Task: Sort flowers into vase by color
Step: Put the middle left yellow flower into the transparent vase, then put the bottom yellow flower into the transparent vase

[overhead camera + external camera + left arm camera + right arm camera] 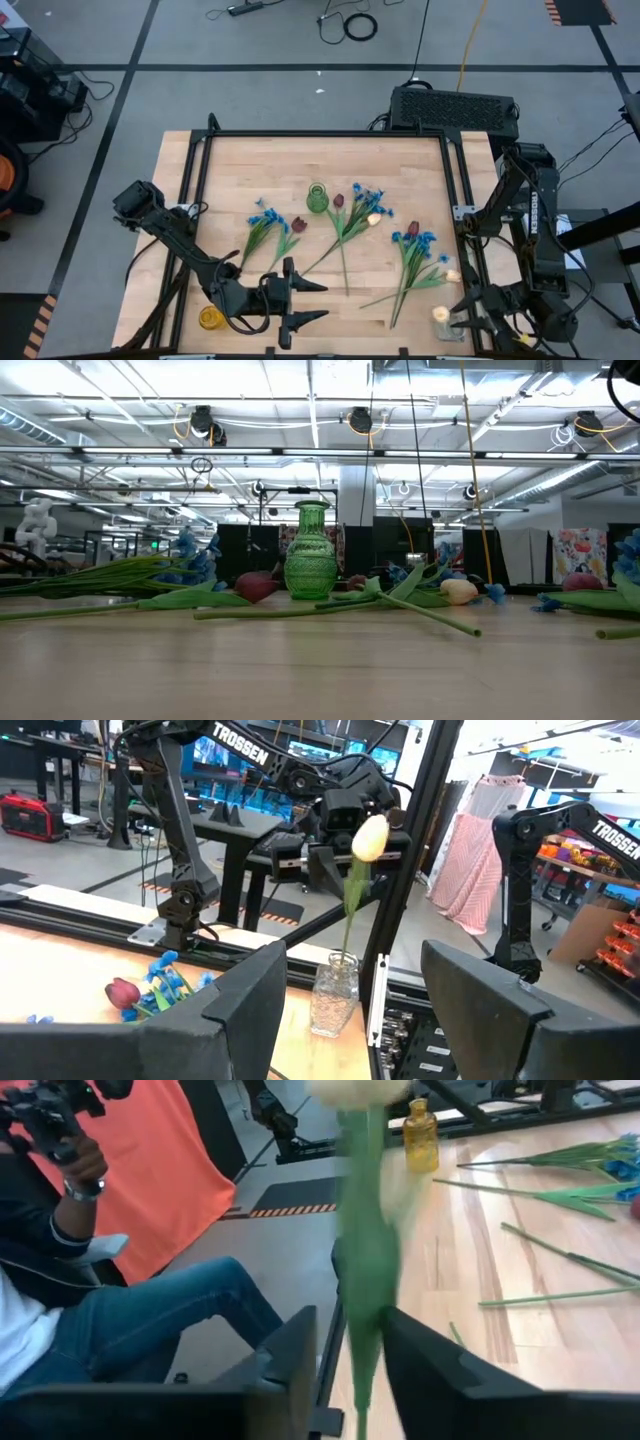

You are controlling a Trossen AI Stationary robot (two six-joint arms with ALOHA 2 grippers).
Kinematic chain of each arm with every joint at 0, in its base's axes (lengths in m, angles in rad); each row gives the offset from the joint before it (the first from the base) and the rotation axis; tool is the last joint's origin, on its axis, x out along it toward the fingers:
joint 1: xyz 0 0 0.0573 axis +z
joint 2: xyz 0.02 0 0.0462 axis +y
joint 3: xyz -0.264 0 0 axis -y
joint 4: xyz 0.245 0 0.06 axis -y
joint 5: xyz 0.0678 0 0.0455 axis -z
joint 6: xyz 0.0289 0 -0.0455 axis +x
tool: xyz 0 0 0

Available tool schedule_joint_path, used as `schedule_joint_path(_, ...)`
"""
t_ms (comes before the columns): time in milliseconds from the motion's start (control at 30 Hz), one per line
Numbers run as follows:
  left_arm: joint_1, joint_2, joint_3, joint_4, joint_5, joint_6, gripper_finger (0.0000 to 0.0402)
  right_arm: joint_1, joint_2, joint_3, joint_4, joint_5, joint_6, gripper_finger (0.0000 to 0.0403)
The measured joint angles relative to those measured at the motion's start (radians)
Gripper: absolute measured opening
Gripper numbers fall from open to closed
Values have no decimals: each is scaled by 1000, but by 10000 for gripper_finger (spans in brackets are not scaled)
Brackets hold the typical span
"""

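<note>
Cream-yellow tulip (pixel 370 837) upright in clear vase (pixel 334 992), seemingly.

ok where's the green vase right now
In the high view the green vase stands upright mid-table toward the far edge, between two flower bunches, a dark red tulip just to its right.

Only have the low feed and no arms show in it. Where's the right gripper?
Observer: The right gripper is at the table's right edge, in the bottom corner of the high view, next to a clear vase.
Operator: Anything in that vase?
Observer: One cream tulip, stem standing in it.
Operator: And the left arm?
Observer: The left gripper is open and empty by the same bottom edge, near a yellow vase.
</note>
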Motion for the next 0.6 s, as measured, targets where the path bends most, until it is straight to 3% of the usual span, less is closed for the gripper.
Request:
schedule_joint_path(233, 0, 0, 0, -1, 5, 0, 239, 11, -32, 0, 24, -3, 14, 193)
schedule_joint_path(433, -5, 0, 0, -6, 13, 23, 239, 56, -81, 36, 13, -22, 9, 203)
schedule_joint_path(600, -5, 0, 0, -6, 16, 28, 239, 63, -86, 149, -116, -17, 11, 203)
